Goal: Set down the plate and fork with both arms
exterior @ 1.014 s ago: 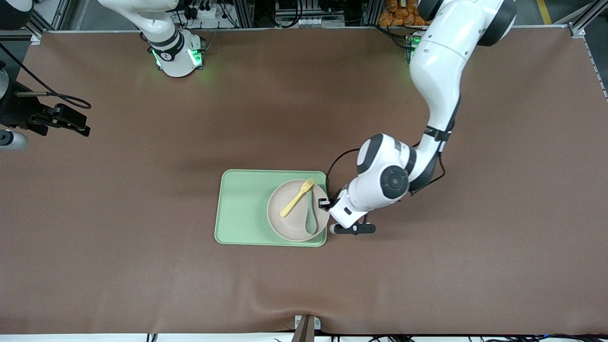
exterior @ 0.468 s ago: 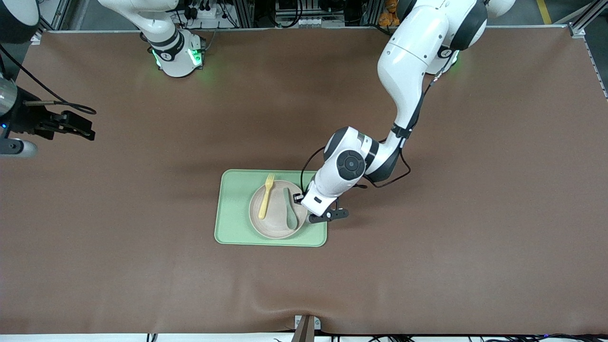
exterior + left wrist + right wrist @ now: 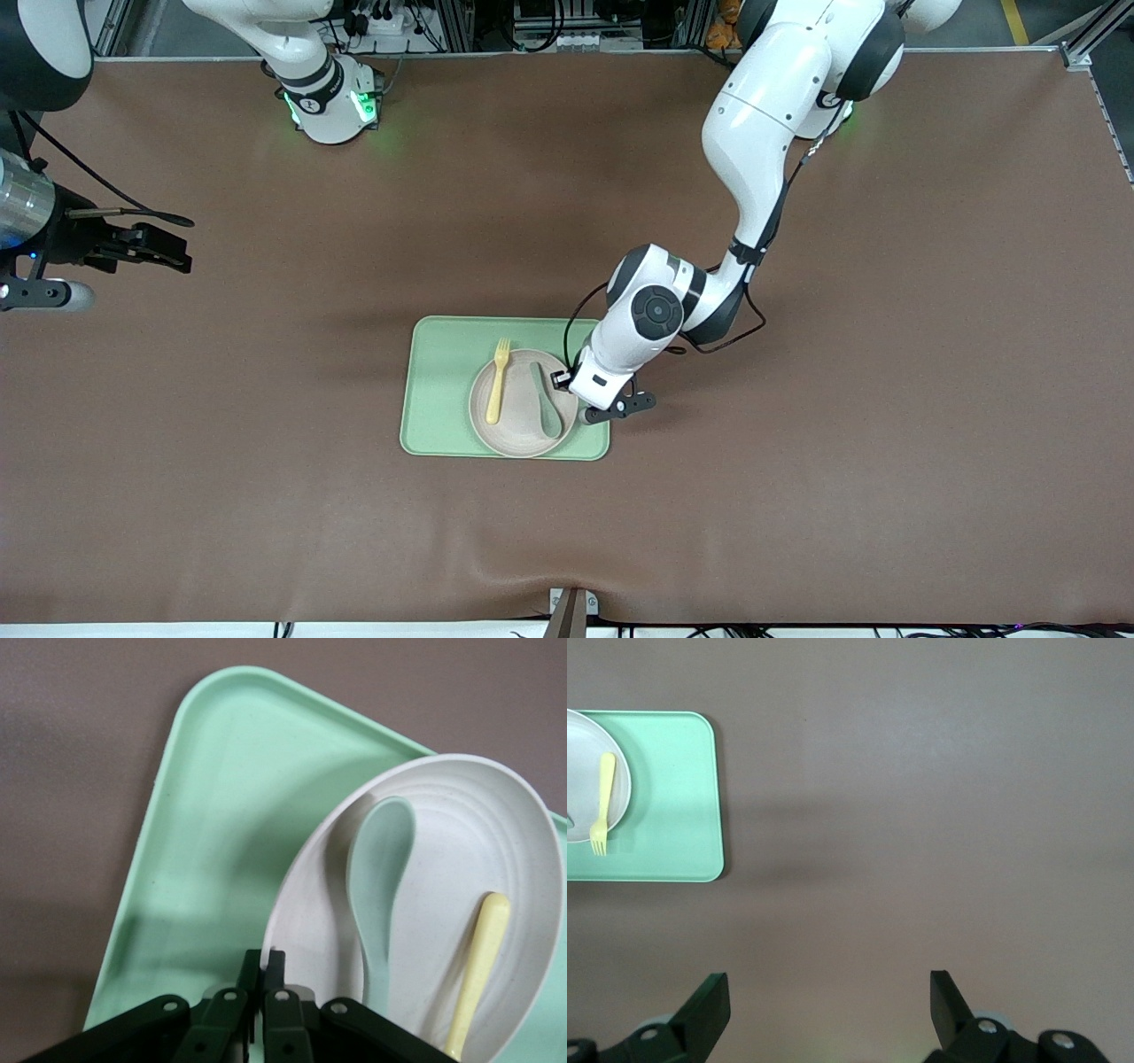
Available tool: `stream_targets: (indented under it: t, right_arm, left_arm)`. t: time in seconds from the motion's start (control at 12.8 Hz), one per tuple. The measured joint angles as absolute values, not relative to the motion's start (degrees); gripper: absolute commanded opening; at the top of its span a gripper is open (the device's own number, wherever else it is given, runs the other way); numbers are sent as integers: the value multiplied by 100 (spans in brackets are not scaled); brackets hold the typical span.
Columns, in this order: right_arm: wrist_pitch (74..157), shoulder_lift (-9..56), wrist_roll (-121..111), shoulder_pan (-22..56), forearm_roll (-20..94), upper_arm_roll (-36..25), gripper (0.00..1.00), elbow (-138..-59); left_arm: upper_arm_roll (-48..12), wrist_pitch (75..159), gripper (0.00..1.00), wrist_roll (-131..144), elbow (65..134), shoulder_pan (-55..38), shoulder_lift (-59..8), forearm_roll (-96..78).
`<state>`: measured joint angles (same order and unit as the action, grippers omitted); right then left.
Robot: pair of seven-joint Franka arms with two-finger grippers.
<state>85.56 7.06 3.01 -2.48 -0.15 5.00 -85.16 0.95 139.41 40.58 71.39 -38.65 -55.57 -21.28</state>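
The pale speckled plate (image 3: 516, 436) is over the light-green tray (image 3: 438, 390), toward its left-arm end. The yellow fork (image 3: 498, 381) and a teal spoon (image 3: 545, 400) lie on the plate. My left gripper (image 3: 570, 383) is shut on the plate's rim at the edge facing the left arm's end. In the left wrist view the fingers pinch the rim of the plate (image 3: 461, 842) beside the spoon (image 3: 381, 868) and fork (image 3: 474, 966). My right gripper (image 3: 173, 252) is open and empty over bare table at the right arm's end.
The brown mat covers the whole table. In the right wrist view the tray (image 3: 673, 797), the plate (image 3: 580, 753) and the fork (image 3: 602, 802) show far off from the open right gripper (image 3: 828, 992). The tray (image 3: 230, 797) has bare floor toward the right arm's end.
My left gripper has pulled the plate with the fork and spoon across the tray toward the right arm's end, turning it. The right gripper has drifted slightly toward the table's middle.
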Motion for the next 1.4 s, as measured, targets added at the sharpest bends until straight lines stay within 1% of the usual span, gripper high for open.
stream_targets:
  t: [0.39,0.78,1.01,1.17,1.25,1.33,1.4]
  right_arm:
    - [8556,756,303,-169,47,527,100,-8521]
    - [8609,1000,977,552,209,566,100,-8521]
    - [8714,1174,1097,679,442,566,100,-8517]
    - [8791,1346,1386,694,576,560,100,-8413]
    - [8815,1476,1565,757,594,563,100,-8259]
    - [8829,1630,1687,873,598,564,100,-8069]
    - [8871,1779,1758,1016,592,565,100,-7909]
  left_arm:
    - [103,13946,0,4058,7127,-3786,-5562,-2128]
    - [86,13905,0,4086,7181,-3780,-5554,-2128]
    - [72,13825,1,4209,7214,-3801,-5519,-2128]
    - [66,13694,14,4228,7275,-3802,-5449,-2128]
    - [67,13627,35,4228,7327,-3801,-5410,-2128]
    - [67,13593,63,4228,7373,-3800,-5389,-2128]
    - [69,13578,100,4228,7391,-3796,-5384,-2128]
